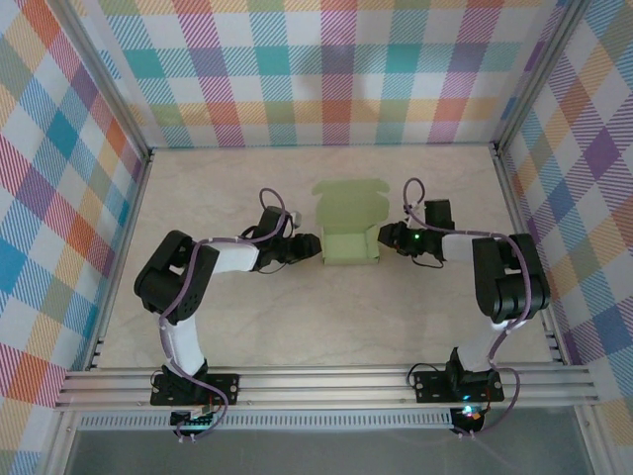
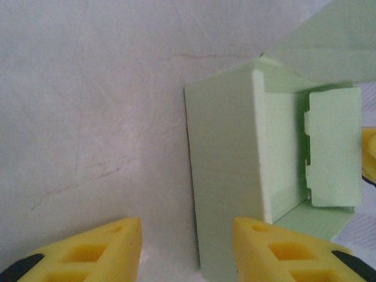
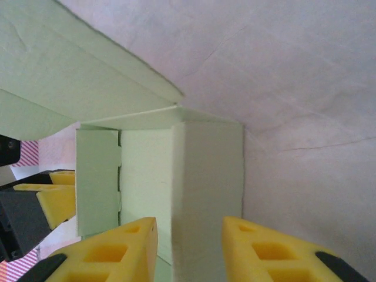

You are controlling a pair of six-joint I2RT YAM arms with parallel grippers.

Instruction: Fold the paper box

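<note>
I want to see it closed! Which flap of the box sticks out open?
The big lid at the far edge of the paper box; the side walls stand upright.

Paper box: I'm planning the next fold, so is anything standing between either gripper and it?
Nothing visible does. The left gripper and the right gripper, both partly open, sit directly at opposite side walls of the paper box.

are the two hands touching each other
Apart. The top view shows the left hand and the right hand on opposite sides of the paper box, which separates them.
</note>
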